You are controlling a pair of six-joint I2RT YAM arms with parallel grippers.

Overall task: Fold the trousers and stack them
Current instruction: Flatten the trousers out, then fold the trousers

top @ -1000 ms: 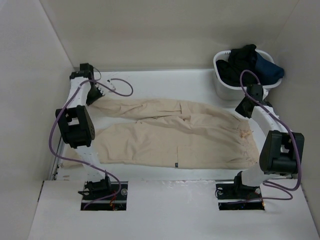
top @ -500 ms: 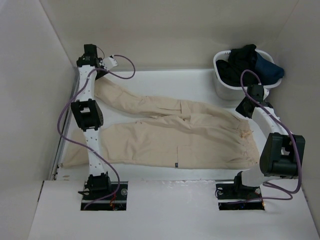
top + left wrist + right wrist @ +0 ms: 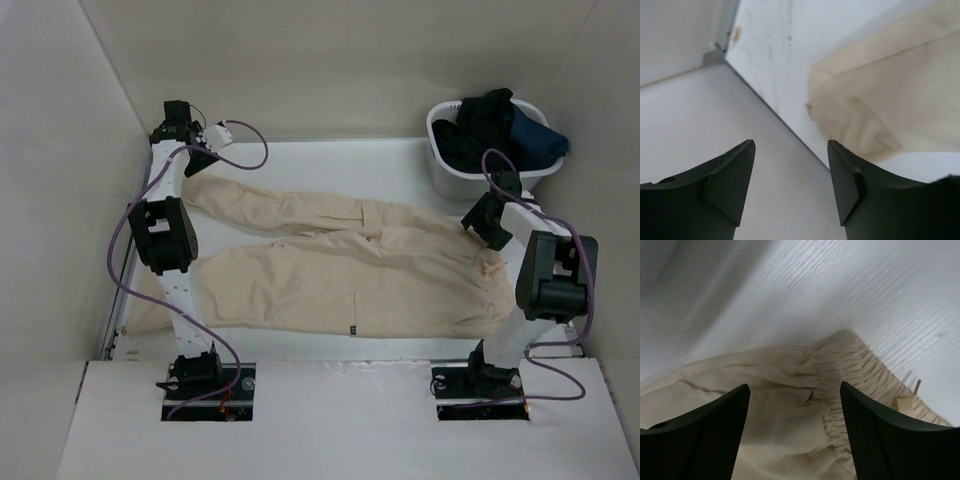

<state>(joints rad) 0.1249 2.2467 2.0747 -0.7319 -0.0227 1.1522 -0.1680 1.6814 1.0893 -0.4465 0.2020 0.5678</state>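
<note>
Where left arm (image 3: 165,240) crosses, trousers (image 3: 340,280) partly hidden (near leg).

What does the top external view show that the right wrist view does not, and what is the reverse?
Only the top external view shows the whole trousers spread flat, the left arm, the right arm and the basket of dark clothes. Only the right wrist view shows the gathered waistband up close and the right pincer open, gripping nothing. Both show beige cloth on the white table.
</note>
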